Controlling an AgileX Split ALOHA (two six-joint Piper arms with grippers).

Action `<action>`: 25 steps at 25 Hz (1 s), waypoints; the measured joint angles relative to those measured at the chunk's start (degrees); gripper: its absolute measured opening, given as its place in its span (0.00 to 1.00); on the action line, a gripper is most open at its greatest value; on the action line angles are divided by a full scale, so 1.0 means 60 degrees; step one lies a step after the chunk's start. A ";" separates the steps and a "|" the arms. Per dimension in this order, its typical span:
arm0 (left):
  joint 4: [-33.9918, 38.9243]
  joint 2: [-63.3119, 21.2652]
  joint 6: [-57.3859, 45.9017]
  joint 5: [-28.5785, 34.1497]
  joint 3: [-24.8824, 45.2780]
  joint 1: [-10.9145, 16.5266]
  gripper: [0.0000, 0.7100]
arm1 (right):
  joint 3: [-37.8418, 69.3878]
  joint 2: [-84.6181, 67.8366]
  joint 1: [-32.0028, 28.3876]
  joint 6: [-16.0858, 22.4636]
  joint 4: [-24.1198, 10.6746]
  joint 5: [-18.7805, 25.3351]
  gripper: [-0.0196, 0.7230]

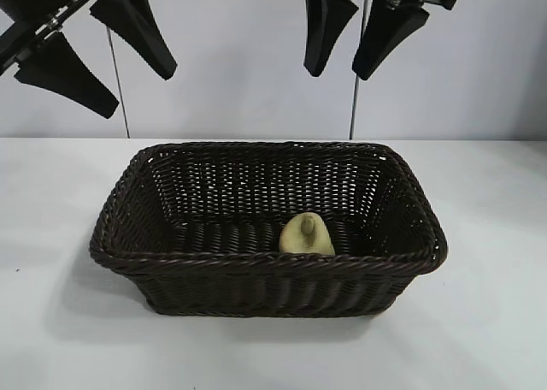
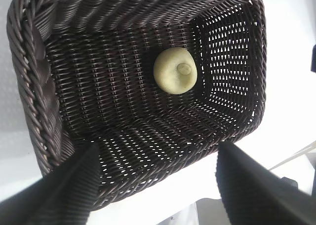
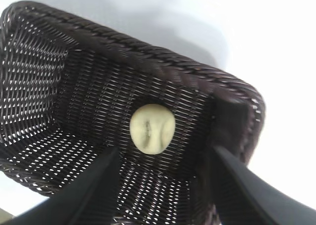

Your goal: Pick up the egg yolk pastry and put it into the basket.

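Exterior view first: we see the pastry (image 1: 307,235) lying inside the basket (image 1: 267,262), on its floor near the front wall and a little toward the right arm's side; it is small, pale yellow and domed, tipped so its little knob faces the camera. From the left wrist view we note a smooth round top with a small raised button at the centre (image 2: 175,70); from the right wrist view the bun (image 3: 152,128) shows a flatter cream face with a dark crease across it. Our basket is dark brown woven wicker, rectangular, with flared sides and a braided rim (image 2: 34,82); it stands on a white table (image 1: 491,322). We find no label, brand or writing anywhere. Left gripper (image 1: 94,55) hangs high above the basket's left end, fingers spread, holding nothing; right gripper (image 1: 352,38) hangs above the back right part, fingers likewise apart and empty.
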 joint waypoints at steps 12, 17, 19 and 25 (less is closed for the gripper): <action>0.0011 0.0000 0.0000 0.0000 0.0000 0.0000 0.69 | 0.0010 -0.0694 -0.1254 -0.0038 -0.0061 0.0032 0.57; 0.0022 0.0000 0.0000 0.0000 0.0000 0.0000 0.69 | 0.0556 -0.0863 -0.1292 -0.0146 -0.0114 0.0029 0.57; 0.0025 0.0000 0.0000 0.0000 0.0000 0.0000 0.69 | 0.0863 -0.0863 -0.1292 -0.0146 -0.0154 0.0029 0.57; 0.0033 0.0000 0.0000 0.0000 0.0000 0.0000 0.69 | 0.1009 -0.0863 -0.1292 -0.0146 -0.0201 0.0020 0.57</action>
